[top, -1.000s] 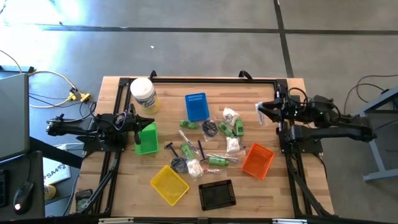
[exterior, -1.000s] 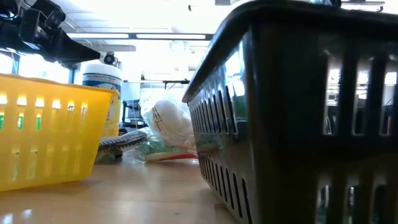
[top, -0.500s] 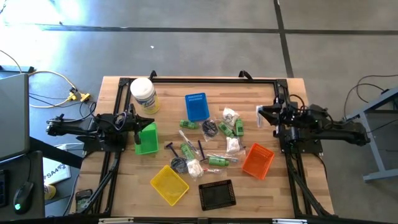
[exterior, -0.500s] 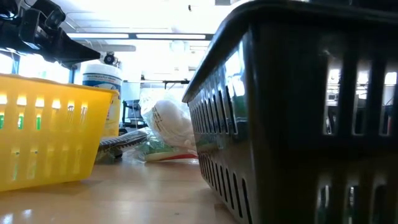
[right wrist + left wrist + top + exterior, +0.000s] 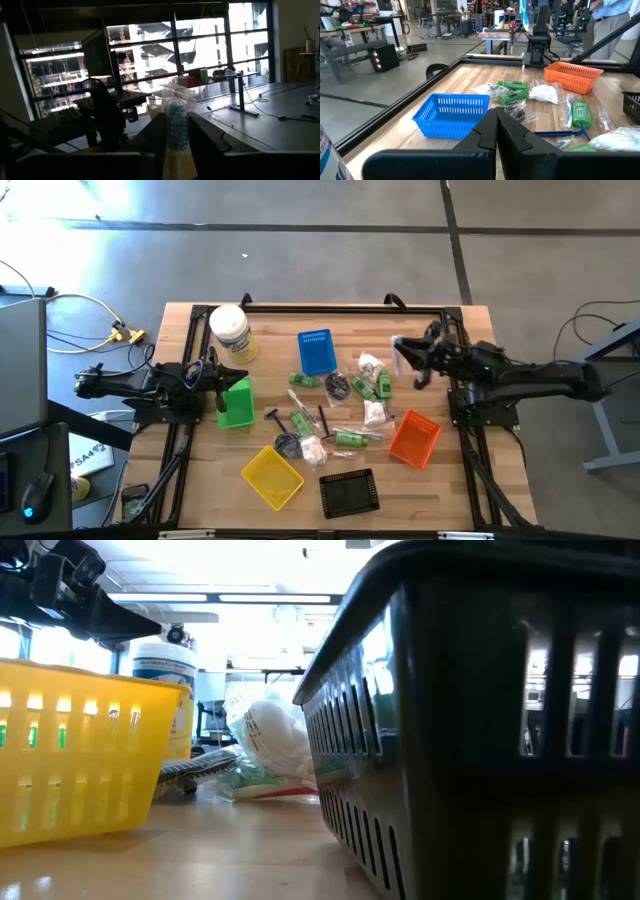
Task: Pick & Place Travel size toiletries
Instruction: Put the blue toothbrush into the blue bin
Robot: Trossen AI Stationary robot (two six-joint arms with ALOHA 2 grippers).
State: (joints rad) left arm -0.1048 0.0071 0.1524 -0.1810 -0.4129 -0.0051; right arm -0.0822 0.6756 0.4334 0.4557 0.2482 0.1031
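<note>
Toothbrush [image 5: 176,131], in its clear wrapper, is being held in the right pincer [image 5: 407,362], which is being swung inward from the table's right edge, above the toiletries pile [image 5: 340,405]. It is probably being carried toward a tray, while the left pincer [image 5: 496,131] is being kept closed by the green tray [image 5: 237,402] near the left edge.

Workshop floor and windows around your table

You see a grey concrete floor [image 5: 330,270] with dark seams around the wooden table [image 5: 265,320], and bright glare in 1 corner of the high view. A yellow cable [image 5: 90,305] lies on the floor beside a monitor edge [image 5: 20,360]. In the left wrist view, workbenches [image 5: 357,32] and office chairs [image 5: 427,27] fill the room. The right wrist view gives you tall dark-framed windows [image 5: 150,55] and a desk [image 5: 240,82].
</note>
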